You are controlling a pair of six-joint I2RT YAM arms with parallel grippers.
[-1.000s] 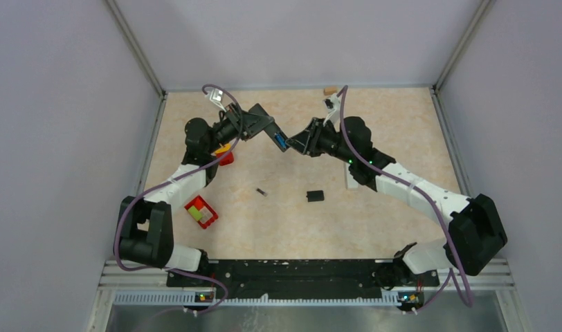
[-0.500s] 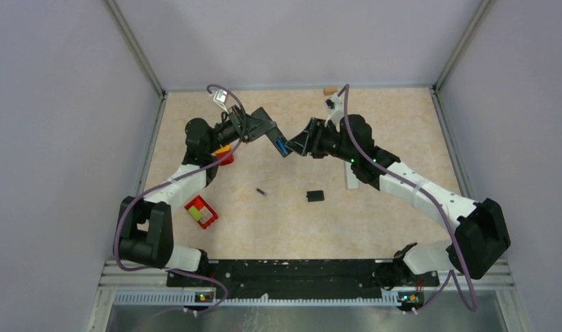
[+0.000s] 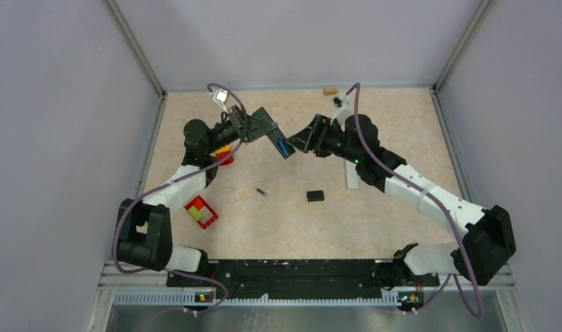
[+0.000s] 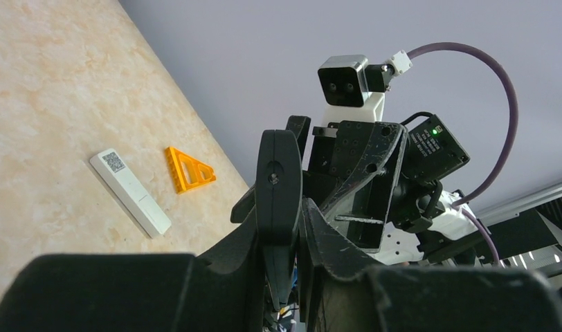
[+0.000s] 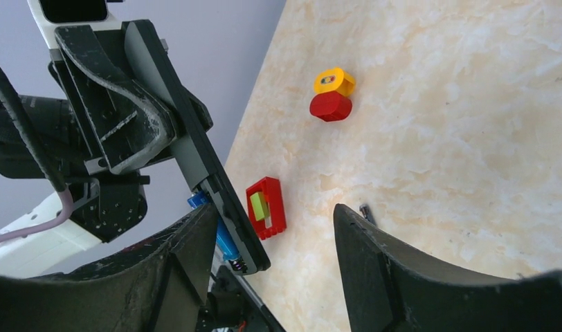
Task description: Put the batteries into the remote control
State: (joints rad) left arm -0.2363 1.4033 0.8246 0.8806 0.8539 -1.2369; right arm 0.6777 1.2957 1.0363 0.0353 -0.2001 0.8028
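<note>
Left gripper (image 3: 259, 126) clamps the remote control (image 3: 273, 135) aloft, a blue battery (image 3: 285, 146) showing at its near end; the right gripper (image 3: 300, 142), spread wide, hangs just right of it. A dark battery (image 3: 261, 191) lies on the beige table (image 3: 389, 111), grey walls (image 3: 299, 41) around.

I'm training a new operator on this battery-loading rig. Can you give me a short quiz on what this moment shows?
1. Fill in: the right gripper has its jaws ___.
2. Which holds the remote control? A: left gripper; B: right gripper; C: neither.
3. True or false: the blue battery is pinched between the right gripper's fingers.
Key: 1 open; 2 A; 3 false, it sits in the remote control.
</note>
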